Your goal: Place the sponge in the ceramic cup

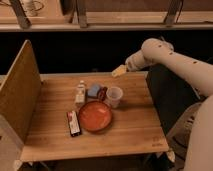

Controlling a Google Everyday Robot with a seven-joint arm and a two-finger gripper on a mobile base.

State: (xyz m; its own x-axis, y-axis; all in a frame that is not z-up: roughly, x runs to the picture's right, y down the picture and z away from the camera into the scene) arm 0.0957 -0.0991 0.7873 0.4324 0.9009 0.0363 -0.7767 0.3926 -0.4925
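The blue sponge point(94, 90) lies on the wooden table point(132, 127), between a slim white bottle and the ceramic cup point(114, 96). The whitish cup stands upright just right of the sponge, with a small dark reddish object between them. My gripper point(119, 71) hangs over the table's far edge, behind and a little right of the cup. It is open and holds nothing. The white arm reaches in from the right.
An orange plate point(95, 116) sits in front of the sponge and cup. A black-and-red packet point(74, 123) lies left of the plate, and the white bottle point(80, 92) stands behind it. A tall wooden panel point(20, 92) walls the table's left side.
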